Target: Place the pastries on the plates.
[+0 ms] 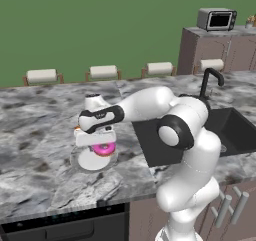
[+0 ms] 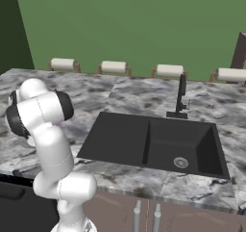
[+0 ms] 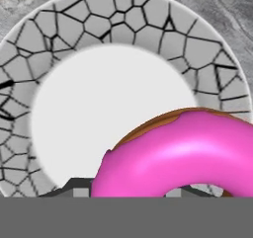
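Observation:
My gripper [image 1: 103, 146] hangs low over the marble counter, shut on a pink-iced ring donut [image 1: 105, 149], one of the pastries. Directly beneath it lies a round plate [image 1: 86, 164] with a white centre and a grey rim. In the hand view the donut [image 3: 183, 153] fills the lower right, close above the plate's white centre, with my fingertips in view. The plate's cracked-pattern grey rim [image 3: 148, 19] arcs across the top. A sliver of orange [image 1: 76, 130] peeks out at the hand's left side; I cannot tell what it is.
A black single-basin sink [image 2: 153, 142] with a black faucet [image 2: 180, 97] is set into the counter to the right of the arm. White-backed stools [image 1: 103, 72] line the counter's far edge. A toaster oven [image 1: 216, 19] sits on the brown cabinet at the back right.

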Controlling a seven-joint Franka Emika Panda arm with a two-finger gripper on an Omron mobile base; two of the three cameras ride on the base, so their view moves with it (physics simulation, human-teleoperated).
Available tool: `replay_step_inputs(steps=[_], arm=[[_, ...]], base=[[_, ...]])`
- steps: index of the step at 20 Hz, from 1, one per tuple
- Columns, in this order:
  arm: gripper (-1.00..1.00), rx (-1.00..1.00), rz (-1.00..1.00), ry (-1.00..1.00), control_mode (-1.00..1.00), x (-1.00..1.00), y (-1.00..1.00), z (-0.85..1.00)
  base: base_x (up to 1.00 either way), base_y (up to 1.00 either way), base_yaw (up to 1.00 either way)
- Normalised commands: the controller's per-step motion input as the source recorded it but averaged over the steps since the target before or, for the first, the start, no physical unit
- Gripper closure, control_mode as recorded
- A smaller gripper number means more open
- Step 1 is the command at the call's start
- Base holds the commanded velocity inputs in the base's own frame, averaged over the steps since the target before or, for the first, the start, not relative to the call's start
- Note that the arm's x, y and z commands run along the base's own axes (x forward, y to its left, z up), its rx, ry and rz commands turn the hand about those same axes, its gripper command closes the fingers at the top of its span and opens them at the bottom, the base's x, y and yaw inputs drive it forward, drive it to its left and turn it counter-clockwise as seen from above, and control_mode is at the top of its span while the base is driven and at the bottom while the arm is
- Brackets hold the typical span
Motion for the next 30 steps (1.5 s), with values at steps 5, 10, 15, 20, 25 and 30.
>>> replay_step_inputs(steps=[5,10,15,20,25,30], arm=[[1.00,0.00,0.00,0.02,-1.00,-0.01,0.16,-0.13],[1.00,0.00,0.00,0.00,-1.00,-0.02,0.00,-0.24],[1.00,0.00,0.00,0.00,-1.00,-0.02,0.01,-0.19],[-1.00,0.00,0.00,0.01,-1.00,0.00,0.06,0.00],[-1.00,0.00,0.00,0.00,-1.00,0.00,0.00,0.00],[-1.00,0.00,0.00,0.00,-1.00,0.00,0.00,0.00]], base=[[0.00,0.00,0.00],[0.00,0.00,0.00],[0.00,0.00,0.00],[0.00,0.00,0.00],[0.00,0.00,0.00],[0.00,0.00,0.00]])
